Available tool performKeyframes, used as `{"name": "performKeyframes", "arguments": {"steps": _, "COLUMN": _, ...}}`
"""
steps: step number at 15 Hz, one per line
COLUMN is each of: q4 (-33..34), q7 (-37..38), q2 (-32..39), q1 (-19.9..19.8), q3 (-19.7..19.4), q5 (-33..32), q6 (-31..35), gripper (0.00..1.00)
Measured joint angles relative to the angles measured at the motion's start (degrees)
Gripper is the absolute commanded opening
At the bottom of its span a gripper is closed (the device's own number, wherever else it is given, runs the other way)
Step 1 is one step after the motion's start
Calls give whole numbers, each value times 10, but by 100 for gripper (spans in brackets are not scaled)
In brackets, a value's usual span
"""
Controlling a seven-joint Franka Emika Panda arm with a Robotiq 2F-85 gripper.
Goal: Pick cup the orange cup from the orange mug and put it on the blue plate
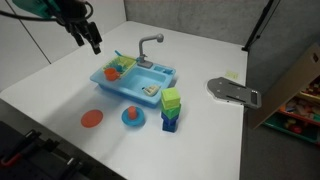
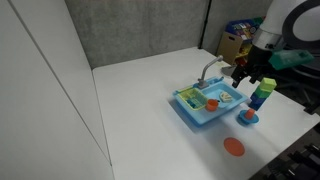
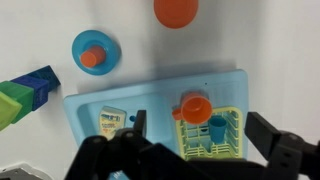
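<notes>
The orange cup [image 3: 92,58] stands upright near the middle of the blue plate [image 3: 96,49], so the placing looks done. Sitting centred, it has rim all round it and should not tip off. The plate lies flat on the table [image 1: 60,95], just beside the sink [image 1: 110,82]. It is apart from the orange plate [image 1: 92,118], and the blocks [image 1: 171,108] stand near on its other side. On the sink's ledge, the orange mug [image 3: 195,106] sits just outside the yellow rack [image 3: 232,140] beside a blue cup [image 3: 218,127].

The gripper [image 1: 93,42] hangs high above the table, well apart from the cup. Its fingers [image 3: 139,124] are spread wide with nothing between them. That height likely keeps it from knocking the faucet [image 1: 150,45], the tallest thing nearby. Bare table runs wide beyond the sink, leaving easy room to move off. The plate's side is more crowded.
</notes>
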Motion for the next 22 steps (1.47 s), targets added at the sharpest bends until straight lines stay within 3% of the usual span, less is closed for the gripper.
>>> {"name": "performKeyframes", "arguments": {"steps": 10, "q4": 73, "q7": -19, "q2": -120, "q1": -24, "q3": 27, "q5": 16, "q6": -198, "gripper": 100}}
{"name": "performKeyframes", "arguments": {"steps": 22, "q4": 100, "q7": -28, "q2": -131, "q1": -35, "q3": 29, "q5": 16, "q6": -228, "gripper": 100}}
